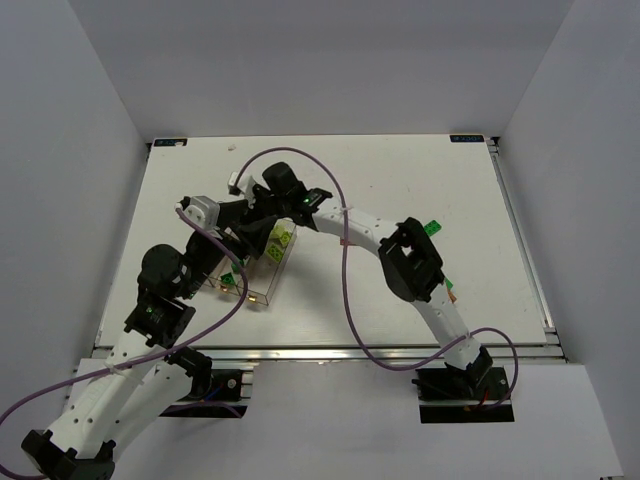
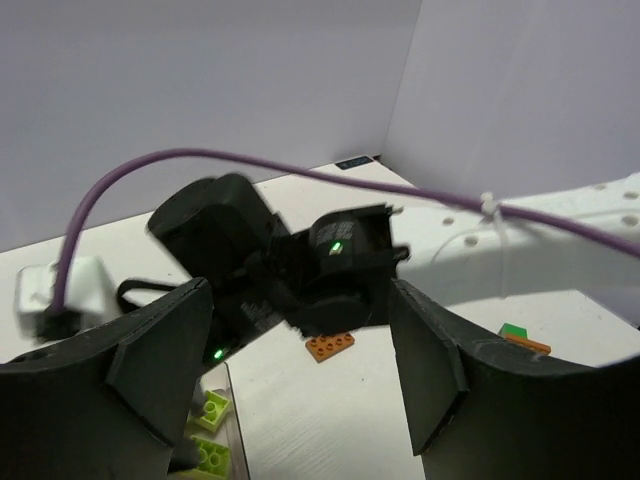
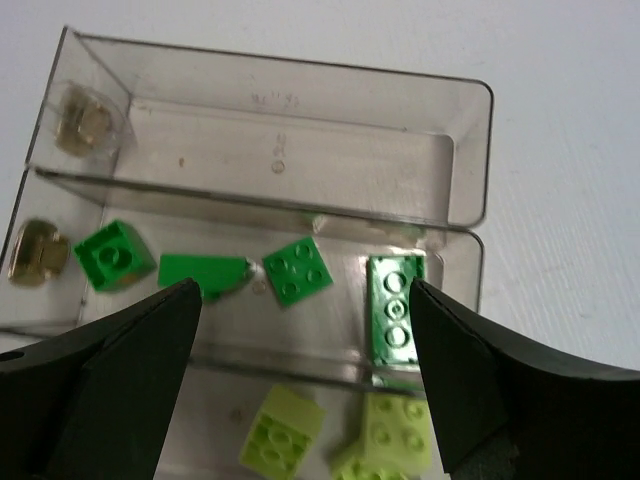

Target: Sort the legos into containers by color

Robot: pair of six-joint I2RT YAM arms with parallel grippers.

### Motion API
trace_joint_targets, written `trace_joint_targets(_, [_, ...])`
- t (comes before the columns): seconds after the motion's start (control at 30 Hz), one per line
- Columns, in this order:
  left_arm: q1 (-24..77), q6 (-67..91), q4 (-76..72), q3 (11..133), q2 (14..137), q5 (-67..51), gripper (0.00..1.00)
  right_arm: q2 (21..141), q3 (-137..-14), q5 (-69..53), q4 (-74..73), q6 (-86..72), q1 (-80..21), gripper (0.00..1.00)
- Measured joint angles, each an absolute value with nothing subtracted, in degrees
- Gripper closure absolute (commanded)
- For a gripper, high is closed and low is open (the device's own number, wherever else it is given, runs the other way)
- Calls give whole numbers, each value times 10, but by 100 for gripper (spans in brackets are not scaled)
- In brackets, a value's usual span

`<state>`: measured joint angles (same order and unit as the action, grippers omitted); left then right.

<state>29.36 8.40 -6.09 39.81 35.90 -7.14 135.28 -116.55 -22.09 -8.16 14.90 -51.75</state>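
The clear containers [image 1: 262,290] [image 3: 470,150] lie left of centre. In the right wrist view the middle bin holds several dark green legos [image 3: 299,270], the near bin holds lime legos [image 3: 283,432], and the far bin shows no legos. My right gripper [image 3: 303,305] [image 1: 262,232] is open and empty just above these bins. My left gripper [image 2: 300,335] [image 1: 228,240] is open and empty beside the bins, facing the right gripper's black body. An orange lego [image 2: 330,345] lies on the table between the left fingers, further off. Lime legos [image 2: 212,410] show in the bin at lower left.
A green lego [image 1: 432,227] lies on the table by the right arm's elbow, and an orange bit [image 1: 448,285] shows beside that arm. A green and orange piece [image 2: 520,335] shows under the right arm. A purple cable [image 1: 345,290] loops over the table.
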Motion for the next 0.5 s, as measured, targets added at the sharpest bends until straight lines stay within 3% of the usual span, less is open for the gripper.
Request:
trace_joint_targets(0.17, [294, 84, -61, 398, 359, -72, 19, 1270, -1100, -265, -150, 217, -460, 10])
trace_joint_targets(0.5, [293, 86, -61, 398, 360, -83, 19, 1015, -823, -237, -268, 440, -301, 14])
